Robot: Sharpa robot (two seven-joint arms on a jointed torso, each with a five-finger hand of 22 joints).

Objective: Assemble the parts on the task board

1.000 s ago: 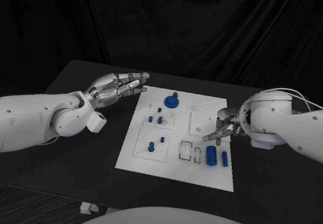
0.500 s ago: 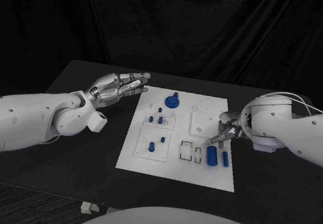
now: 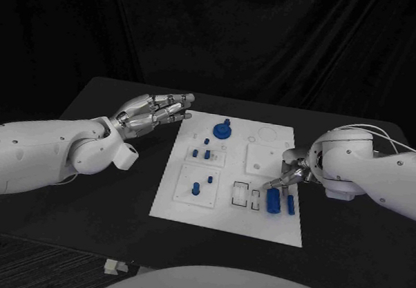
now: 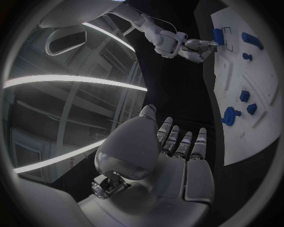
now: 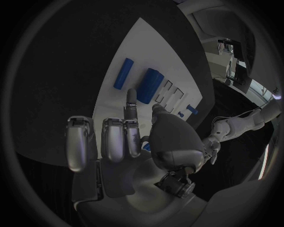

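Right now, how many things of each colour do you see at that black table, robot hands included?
Small blue plastic parts: 8
Flat white task board: 1
Silver robot hands: 2 (left hand, right hand)
Total: 11

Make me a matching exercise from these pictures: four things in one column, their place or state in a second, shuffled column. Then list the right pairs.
Things:
1. left hand
2. right hand
3. task board
4. large blue cylinder

Places or states:
A. lies flat in the middle of the black table
B. lies on the board, just below the right hand's fingertips
C. held above the table beside the board's far left corner, holding nothing
D. over the board's right edge, fingers pointing down towards the blue parts

Pairs: 1-C, 2-D, 3-A, 4-B
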